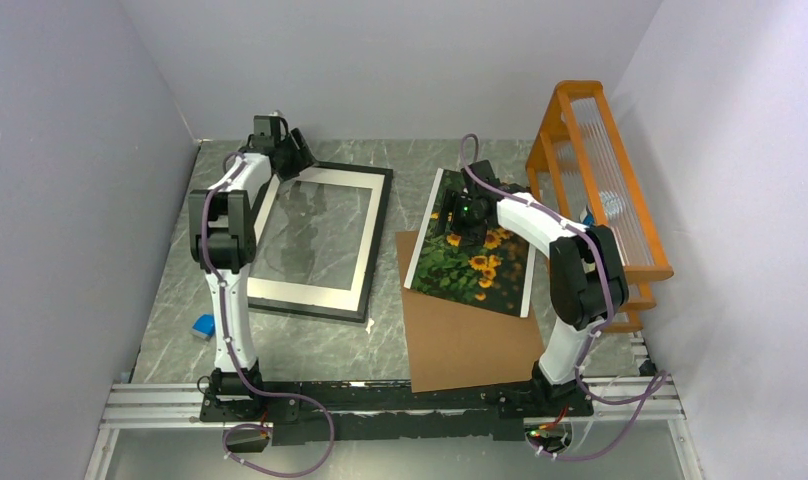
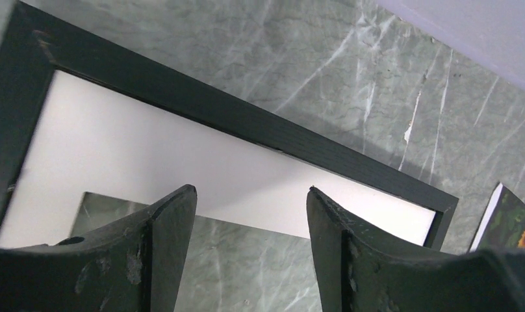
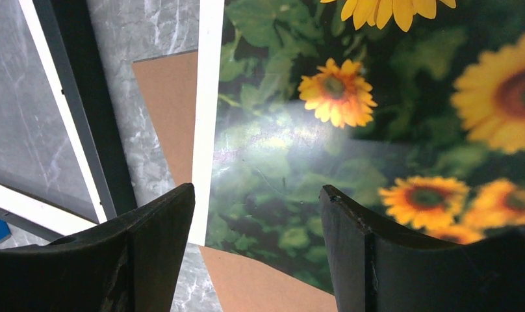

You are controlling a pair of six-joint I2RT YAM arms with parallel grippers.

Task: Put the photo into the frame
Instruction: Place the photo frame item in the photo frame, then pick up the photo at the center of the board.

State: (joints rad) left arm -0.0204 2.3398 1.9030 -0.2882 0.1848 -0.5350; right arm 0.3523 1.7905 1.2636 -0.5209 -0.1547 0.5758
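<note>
1. Reading the top view, I judge the task barely begun. The photo (image 1: 475, 255) lies on the brown backing board (image 1: 465, 345), to the right of the frame (image 1: 377, 235) and apart from it. Lifting, carrying and seating all remain.
2. Top view count: one photo, one frame, one backing board, one orange rack (image 1: 600, 170), one small blue object (image 1: 204, 325), two grippers.
3. Left wrist view: the left gripper (image 2: 250, 195) hangs spread and empty over the frame's far end. One white mat (image 2: 117, 149) sits inside the frame.
4. Right wrist view: the right gripper (image 3: 256, 192) is released, jaws wide above the photo's white-bordered edge nearest the frame. I cannot tell whether it touches the print.
</note>
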